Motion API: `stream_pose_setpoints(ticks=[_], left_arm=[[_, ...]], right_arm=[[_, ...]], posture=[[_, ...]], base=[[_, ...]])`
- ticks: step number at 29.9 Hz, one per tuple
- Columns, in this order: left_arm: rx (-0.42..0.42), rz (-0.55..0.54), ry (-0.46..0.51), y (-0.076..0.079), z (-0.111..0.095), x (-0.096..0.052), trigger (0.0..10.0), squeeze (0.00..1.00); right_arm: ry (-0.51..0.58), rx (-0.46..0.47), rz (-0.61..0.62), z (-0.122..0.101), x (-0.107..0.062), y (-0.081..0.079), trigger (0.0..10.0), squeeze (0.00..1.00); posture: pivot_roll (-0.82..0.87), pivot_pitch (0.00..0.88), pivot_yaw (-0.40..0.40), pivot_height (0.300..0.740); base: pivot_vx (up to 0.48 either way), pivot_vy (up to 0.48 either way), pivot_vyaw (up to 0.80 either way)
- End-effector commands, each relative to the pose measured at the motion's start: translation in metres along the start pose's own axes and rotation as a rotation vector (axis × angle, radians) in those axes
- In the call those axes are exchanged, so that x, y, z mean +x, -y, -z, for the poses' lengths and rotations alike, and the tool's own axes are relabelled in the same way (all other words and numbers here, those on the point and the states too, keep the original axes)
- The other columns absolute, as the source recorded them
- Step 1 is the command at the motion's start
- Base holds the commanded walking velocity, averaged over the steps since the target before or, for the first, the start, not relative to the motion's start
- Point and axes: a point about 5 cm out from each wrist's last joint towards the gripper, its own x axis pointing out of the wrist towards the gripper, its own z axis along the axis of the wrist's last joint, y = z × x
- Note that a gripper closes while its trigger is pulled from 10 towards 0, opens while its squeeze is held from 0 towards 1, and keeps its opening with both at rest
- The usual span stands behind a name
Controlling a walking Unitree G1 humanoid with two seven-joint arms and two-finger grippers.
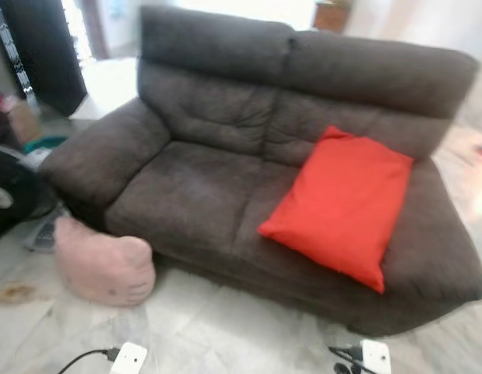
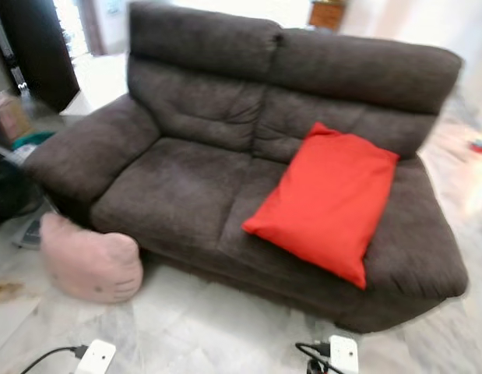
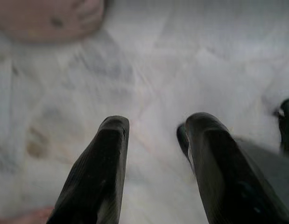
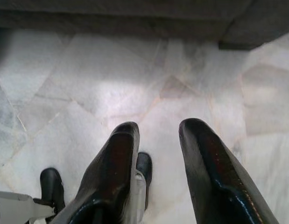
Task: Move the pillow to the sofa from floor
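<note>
A pink pillow (image 1: 104,265) with a small face on it lies on the marble floor, against the front left corner of the dark brown sofa (image 1: 217,187). A red pillow (image 1: 342,202) leans on the sofa's right seat and backrest. My left gripper (image 3: 158,123) hangs open over bare floor, with the pink pillow (image 3: 51,18) some way beyond its fingertips. My right gripper (image 4: 160,127) is open too, above the floor in front of the sofa's base (image 4: 135,14). Neither holds anything.
A black round fan (image 1: 5,199) and clutter stand on the floor left of the sofa, with a dark tall cabinet (image 1: 42,47) behind. White blocks with black cables (image 1: 128,358) (image 1: 375,356) show at the bottom edge. Open marble floor (image 1: 241,327) lies before the sofa.
</note>
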Motion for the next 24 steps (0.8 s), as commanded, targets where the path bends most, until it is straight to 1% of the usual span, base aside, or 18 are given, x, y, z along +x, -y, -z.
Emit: stream_pose_setpoints(ticks=[1, 8, 10, 13, 17, 24], left_arm=[[-0.002, 0.003, -0.018, 0.0015, 0.0058, -0.0013, 10.0, 0.00], [-0.001, 0.003, -0.019, 0.0014, 0.0061, -0.0014, 10.0, 0.00], [-0.002, 0.003, -0.019, 0.0016, 0.0061, -0.0014, 10.0, 0.00], [-0.002, 0.003, -0.019, 0.0018, 0.0061, -0.0014, 10.0, 0.00], [-0.002, 0.003, -0.020, 0.0018, 0.0062, -0.0014, 10.0, 0.00], [-0.003, 0.003, -0.019, 0.0020, 0.0065, -0.0015, 10.0, 0.00]], right_arm=[[0.024, -0.003, 0.000, -0.0084, 0.0020, -0.0005, 10.0, 0.00], [0.021, 0.000, 0.005, -0.0079, 0.0019, -0.0003, 10.0, 0.00], [0.018, 0.019, 0.008, -0.0069, 0.0018, -0.0002, 10.0, 0.00], [0.016, -0.005, 0.008, -0.0075, 0.0018, 0.0002, 10.0, 0.00], [0.016, -0.003, 0.011, -0.0074, 0.0018, 0.0003, 10.0, 0.00], [0.017, -0.005, 0.013, -0.0074, 0.0017, 0.0006, 10.0, 0.00]], posture=[[0.08, 0.021, -0.053, 0.740], [0.08, 0.020, -0.053, 0.740], [0.08, 0.019, -0.053, 0.740], [0.08, 0.018, -0.053, 0.740], [0.08, 0.017, -0.053, 0.740], [0.08, 0.014, -0.053, 0.740]], base=[[0.000, 0.480, 0.00], [0.000, 0.480, 0.00], [0.000, 0.480, -0.79], [0.000, 0.480, -0.80], [0.000, 0.480, -0.68], [0.000, 0.480, 0.00]])
